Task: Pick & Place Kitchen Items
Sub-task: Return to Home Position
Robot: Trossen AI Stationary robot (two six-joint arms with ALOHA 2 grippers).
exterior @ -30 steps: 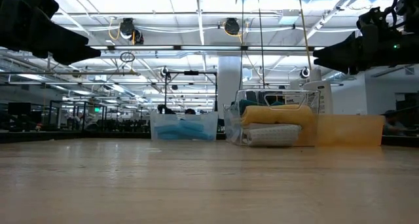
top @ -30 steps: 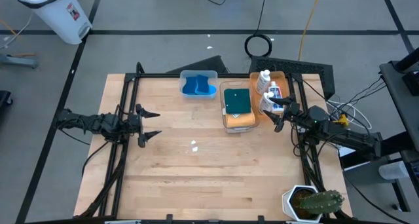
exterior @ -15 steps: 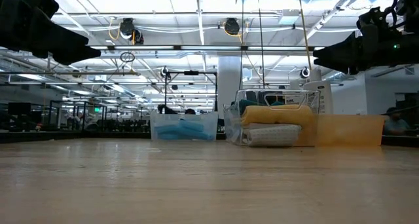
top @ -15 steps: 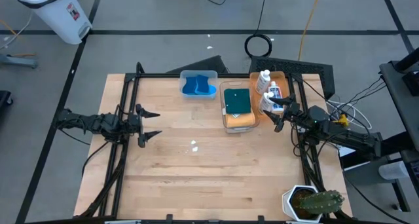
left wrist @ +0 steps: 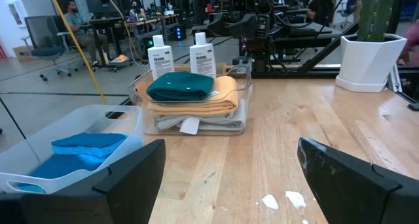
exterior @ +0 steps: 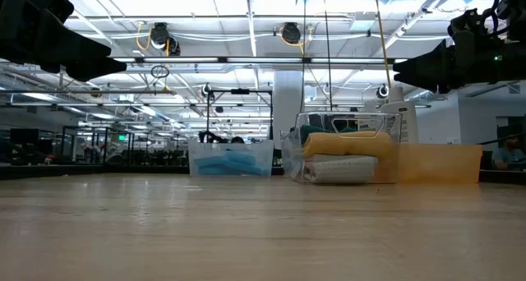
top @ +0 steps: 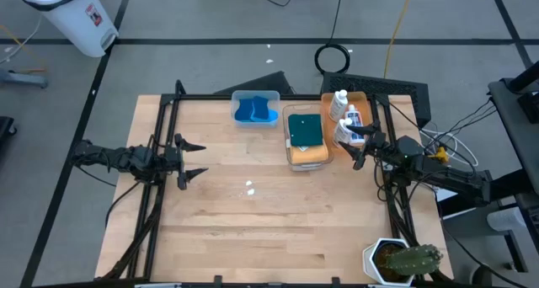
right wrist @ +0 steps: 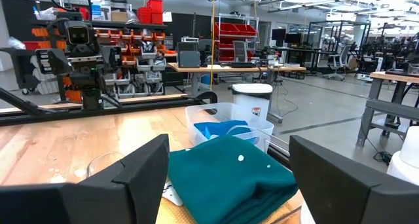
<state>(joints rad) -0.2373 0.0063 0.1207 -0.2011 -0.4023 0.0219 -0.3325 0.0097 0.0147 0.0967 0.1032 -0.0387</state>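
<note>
Nothing moved over last second: left gripper (top: 195, 159) and right gripper (top: 352, 146) parked at table sides, fingers spread, empty. White bottles (top: 341, 104) sit in orange tray (top: 362, 98), seemingly three. Job looks finished.

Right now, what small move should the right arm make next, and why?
Probably pull the right gripper back, away from the orange tray: its fingers are open and empty, the bottles already stand in the tray, and the left gripper waits open.
</note>
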